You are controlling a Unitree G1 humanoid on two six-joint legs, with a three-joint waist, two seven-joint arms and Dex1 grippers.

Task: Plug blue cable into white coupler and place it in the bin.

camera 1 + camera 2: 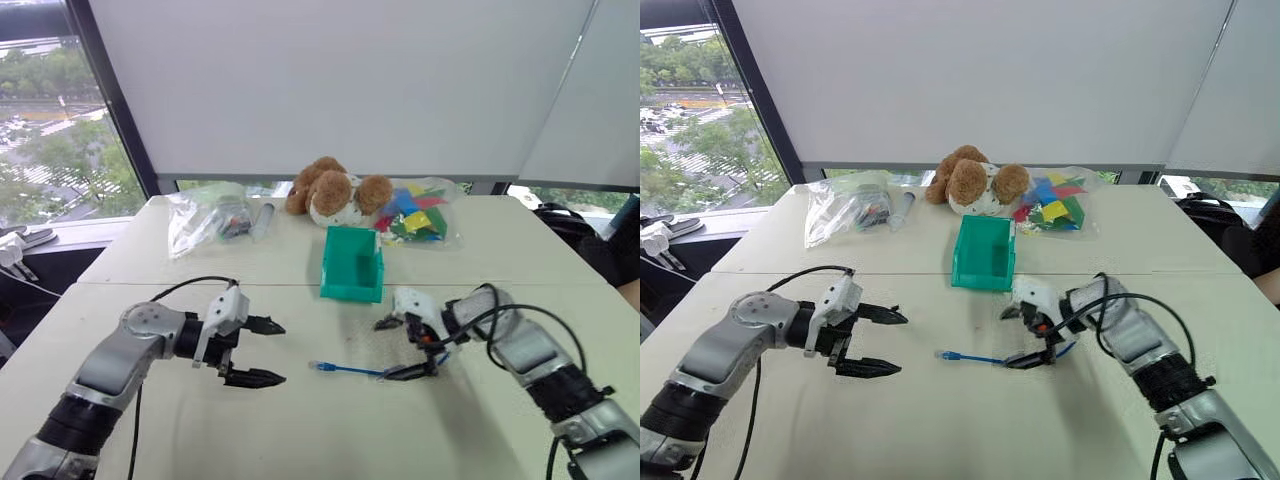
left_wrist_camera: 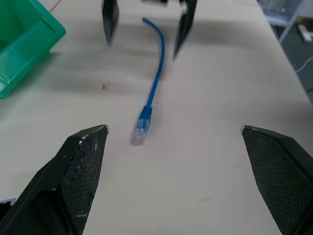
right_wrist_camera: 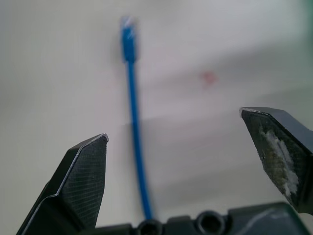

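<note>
A pale beige table (image 1: 300,430) fills the lower half of the head view; a straight seam crosses it from left to right at the middle height. Behind the table hang white roller blinds (image 1: 340,80), and in the upper left of the frame a window (image 1: 50,130) shows trees and a street outside.

At the far edge of the table, upper centre, a brown plush dog (image 1: 335,190) lies between two clear plastic bags: one (image 1: 210,215) to its left with small parts, one (image 1: 420,212) to its right with coloured pieces. Just below the dog stands the bin (image 1: 352,264), teal-green.

The blue cable (image 1: 350,369) lies flat on the table in the lower centre of the frame, its plug end pointing to the left. The left gripper (image 1: 262,352) hovers in the lower left, near this plug, its two fingers spread wide and grasping nothing. The right gripper (image 1: 400,348) is in the lower right, over the other end of the cable; its fingers are also released, one on each side of the cord, which runs between them without being pinched. I cannot find the white coupler with certainty.
</note>
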